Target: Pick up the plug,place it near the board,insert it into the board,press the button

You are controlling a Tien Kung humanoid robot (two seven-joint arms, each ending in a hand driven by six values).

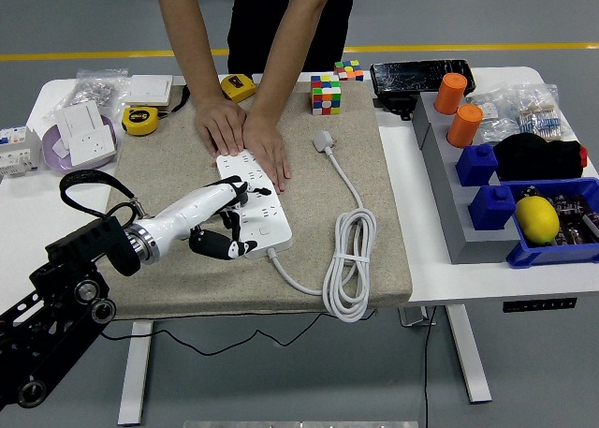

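The white power strip (263, 206) lies on the beige mat (178, 278). Its white plug (324, 140) lies unplugged on the mat to the right, with the cord coiled (350, 259) beside it. My left hand (225, 224) reaches in from the lower left and rests at the strip's left edge, fingers loosely spread over its near half, holding nothing. A person's two hands (267, 149) press flat on the strip's far end. My right arm is not in view.
Colourful cubes (326, 95), yellow tape measures (140, 120) and wall sockets (84, 133) lie at the back. Grey and blue bins (487, 208) with orange cylinders (464, 125) and a yellow lemon-like object (536, 219) stand at the right.
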